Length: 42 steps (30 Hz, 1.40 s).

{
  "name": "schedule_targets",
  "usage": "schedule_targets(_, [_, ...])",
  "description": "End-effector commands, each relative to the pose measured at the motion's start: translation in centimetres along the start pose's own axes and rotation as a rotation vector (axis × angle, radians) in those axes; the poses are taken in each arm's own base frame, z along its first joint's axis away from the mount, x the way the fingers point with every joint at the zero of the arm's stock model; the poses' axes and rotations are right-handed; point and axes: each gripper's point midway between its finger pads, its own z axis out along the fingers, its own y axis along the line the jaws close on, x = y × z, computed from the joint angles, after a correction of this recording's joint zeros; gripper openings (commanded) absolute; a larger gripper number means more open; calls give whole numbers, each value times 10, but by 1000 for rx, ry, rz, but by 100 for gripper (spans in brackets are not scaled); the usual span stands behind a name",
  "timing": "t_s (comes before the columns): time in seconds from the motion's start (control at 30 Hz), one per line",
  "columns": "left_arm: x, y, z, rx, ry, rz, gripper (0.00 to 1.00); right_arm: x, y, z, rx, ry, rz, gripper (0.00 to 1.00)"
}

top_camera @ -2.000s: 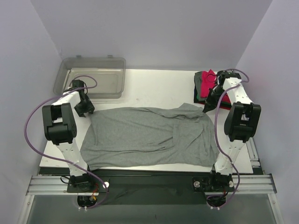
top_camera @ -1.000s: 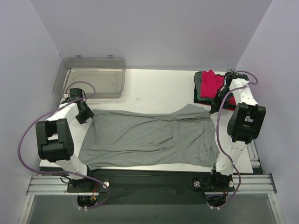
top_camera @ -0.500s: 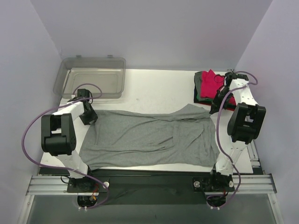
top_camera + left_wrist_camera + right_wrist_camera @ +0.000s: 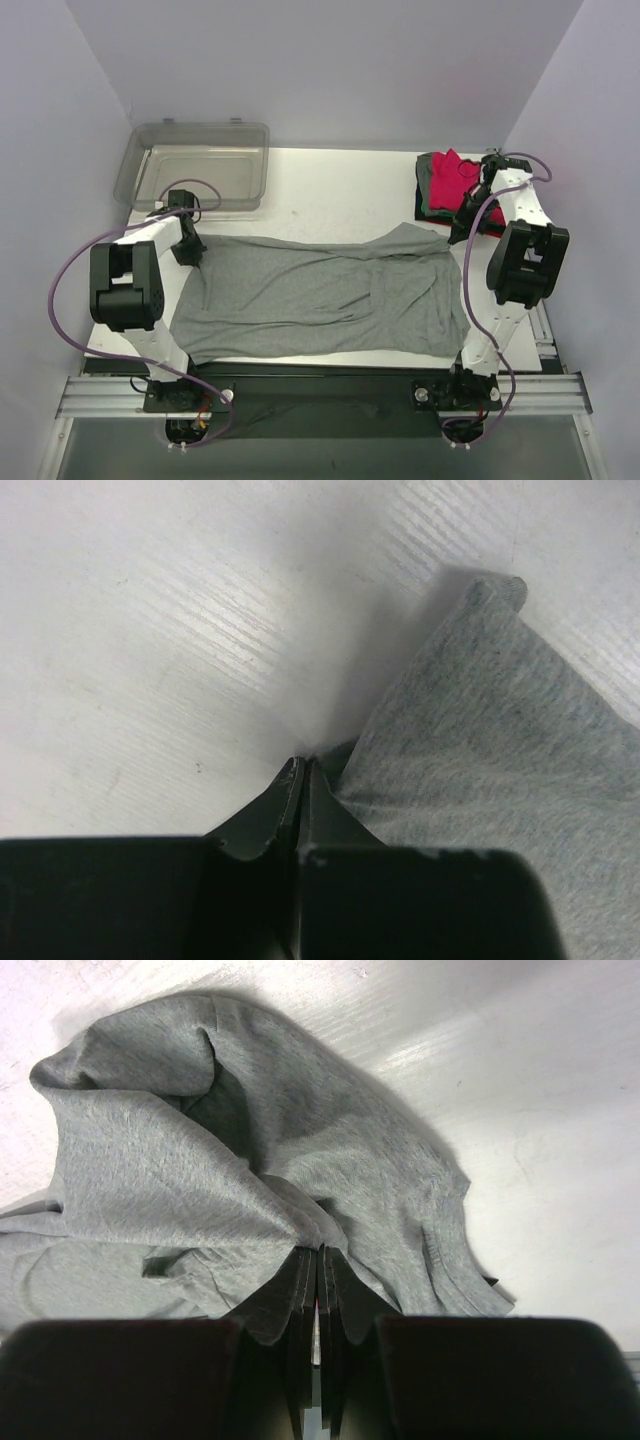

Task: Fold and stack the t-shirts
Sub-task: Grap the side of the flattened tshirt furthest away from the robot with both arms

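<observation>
A large heather-grey t-shirt (image 4: 320, 290) lies spread across the table, its far right part bunched. My left gripper (image 4: 190, 250) is at the shirt's far left corner. In the left wrist view this gripper (image 4: 302, 763) is shut, with the cloth edge (image 4: 480, 740) meeting its tips. My right gripper (image 4: 452, 235) is at the far right corner, and in the right wrist view it (image 4: 320, 1250) is shut on gathered grey cloth (image 4: 200, 1180). A stack of folded t-shirts (image 4: 447, 185), pink-red on top of dark and green ones, sits at the far right.
A clear plastic bin (image 4: 195, 170) stands at the far left corner, just behind my left arm. Purple walls close in the table on three sides. Bare white table (image 4: 340, 195) shows between the bin and the stack.
My left gripper has moved across to the shirt's far left corner and shut there. The right arm shifted right earlier, drawing the shirt's far edge straighter, and has held still since.
</observation>
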Motion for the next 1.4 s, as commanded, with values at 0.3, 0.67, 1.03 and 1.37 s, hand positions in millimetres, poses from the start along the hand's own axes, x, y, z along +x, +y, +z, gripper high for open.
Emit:
schedule_targets(0.3, [1, 40, 13, -112, 66, -25, 0, 11, -2, -20, -2, 0, 18, 0])
schedule_targets(0.67, [-5, 46, 1, -114, 44, -65, 0, 12, -2, -18, 0, 8, 16, 0])
schedule_targets(1.03, [-16, 45, -26, -77, -34, -135, 0, 18, -12, -17, 49, 16, 38, 0])
schedule_targets(1.37, [-49, 23, -49, 55, -138, -181, 26, 24, -18, -17, 75, 23, 39, 0])
